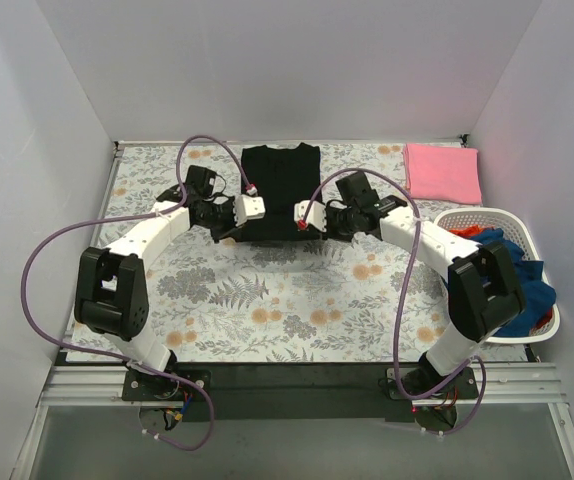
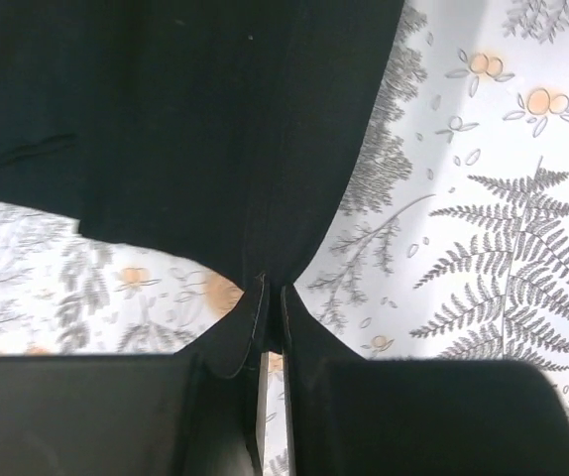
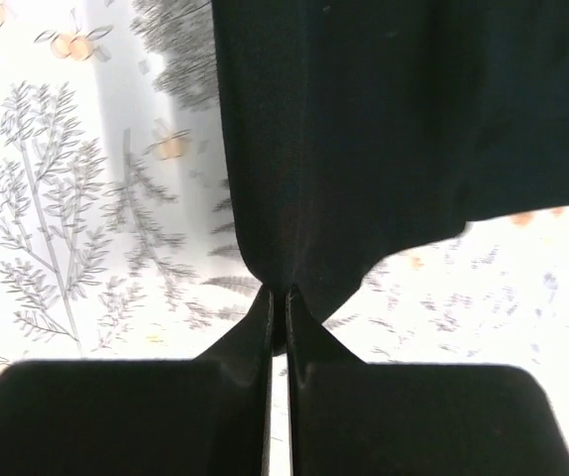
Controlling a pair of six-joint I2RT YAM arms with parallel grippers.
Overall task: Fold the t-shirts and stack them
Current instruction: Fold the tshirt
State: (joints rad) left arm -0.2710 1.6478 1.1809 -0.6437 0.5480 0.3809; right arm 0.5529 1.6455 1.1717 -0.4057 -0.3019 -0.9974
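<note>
Shirt: black shirt (image 1: 280, 185) lies spread at upper centre of the top view.
Left hand (image 2: 273, 297): pinched closed on its lower left hem corner.
Right hand (image 3: 278, 297): clamped on the lower right corner, likely so both corners lift evenly for a fold.
Pink shirt (image 1: 442, 172): folded, upper right, probably the stack base.
Basket (image 1: 467, 216): right edge of desk (image 1: 267, 300), more shirts inside.

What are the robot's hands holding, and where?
Both hold the black shirt: left gripper pinches its near left corner, right gripper its near right corner.
</note>
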